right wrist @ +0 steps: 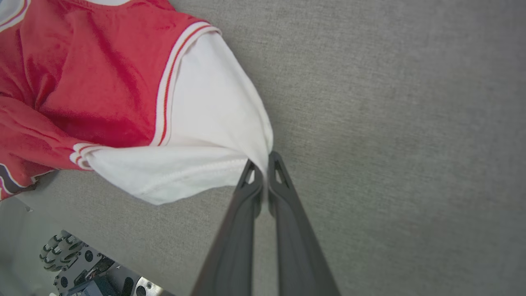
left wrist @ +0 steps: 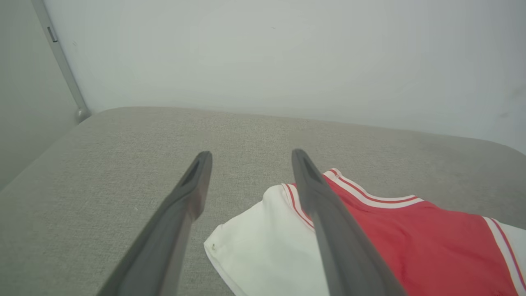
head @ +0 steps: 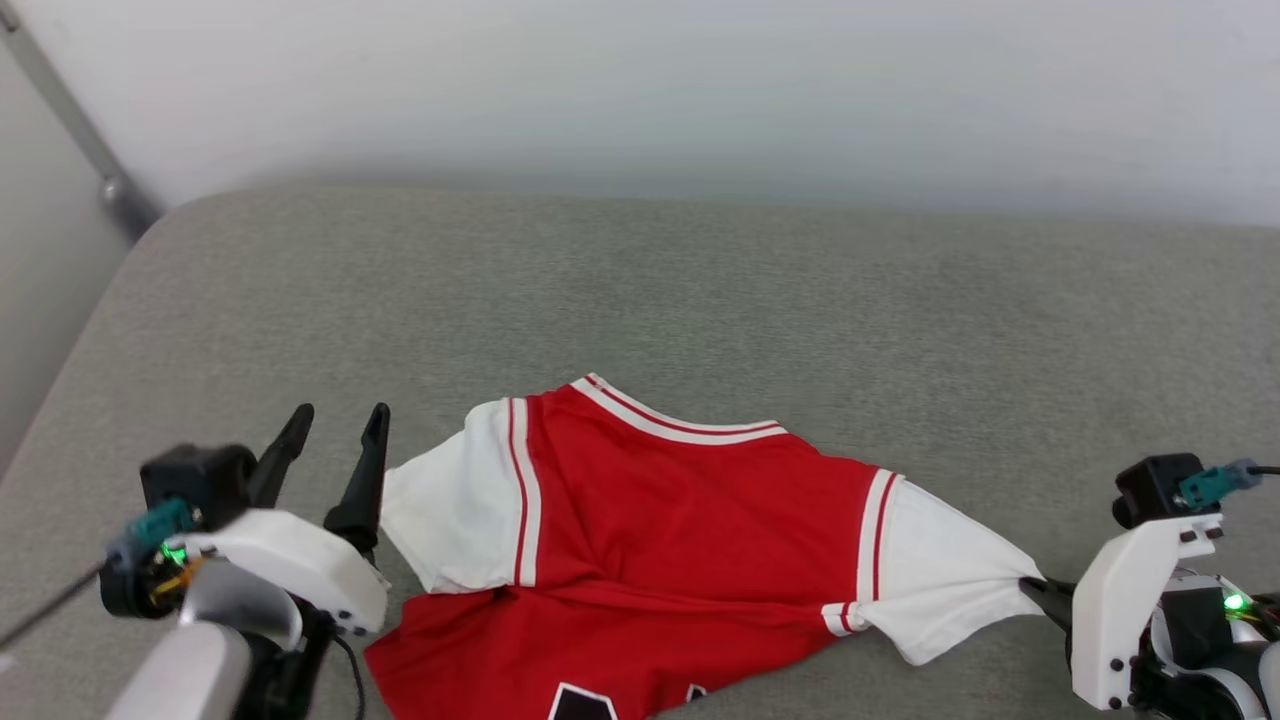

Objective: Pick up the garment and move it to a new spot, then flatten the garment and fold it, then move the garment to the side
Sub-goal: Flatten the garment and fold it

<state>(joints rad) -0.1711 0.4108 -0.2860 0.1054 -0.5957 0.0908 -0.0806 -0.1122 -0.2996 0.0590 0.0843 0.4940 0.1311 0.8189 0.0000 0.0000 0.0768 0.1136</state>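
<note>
Pinching the garment, right claw; left claw agape.

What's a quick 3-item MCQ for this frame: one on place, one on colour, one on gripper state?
1. Where is the left gripper?
A. Beside the garment's sleeve on the robot's left
B. Over the collar
C. On the black print

2. What colour are the garment's sleeves?
A. Black
B. White
C. Grey

3. What state is the right gripper in?
A. Open above the cloth
B. Shut on nothing
C. Shut on the edge of the other sleeve

Key:
1 A: the head view shows its spread fingers next to that sleeve.
2 B: both sleeves are white against the red body.
3 C: the right wrist view shows it closed, with white fabric pinched at its tips.
</note>
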